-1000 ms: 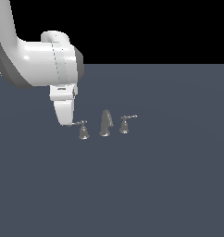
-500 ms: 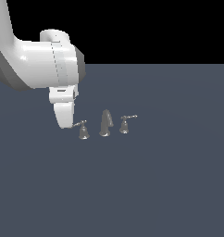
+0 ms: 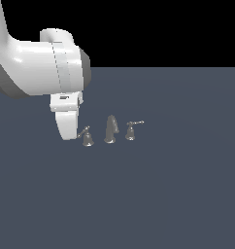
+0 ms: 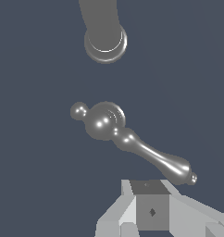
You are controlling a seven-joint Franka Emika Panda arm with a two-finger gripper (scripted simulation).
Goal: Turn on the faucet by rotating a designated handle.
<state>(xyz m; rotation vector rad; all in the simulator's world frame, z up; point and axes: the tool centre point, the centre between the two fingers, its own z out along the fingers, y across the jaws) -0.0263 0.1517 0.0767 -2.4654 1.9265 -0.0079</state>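
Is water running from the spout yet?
No water shows: the spout has no stream below it, and the gripper sits beside the handle's lever.

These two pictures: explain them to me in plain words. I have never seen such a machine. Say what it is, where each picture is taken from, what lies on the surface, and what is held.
Both are renders from a simulator. The big white shape is a robot arm, seen in the exterior view from a camera off the arm. On the dark grey floor stands a small metal faucet set: a curved spout between two lever handles.

The wrist view looks down from a camera on the arm itself. It shows the near handle from above, its lever ending in a knobbed tip, with the spout's base beyond it. The pale grey block at the picture's edge is part of the gripper, just beside that tip.

Nothing is held. Whether the gripper is open cannot be told.
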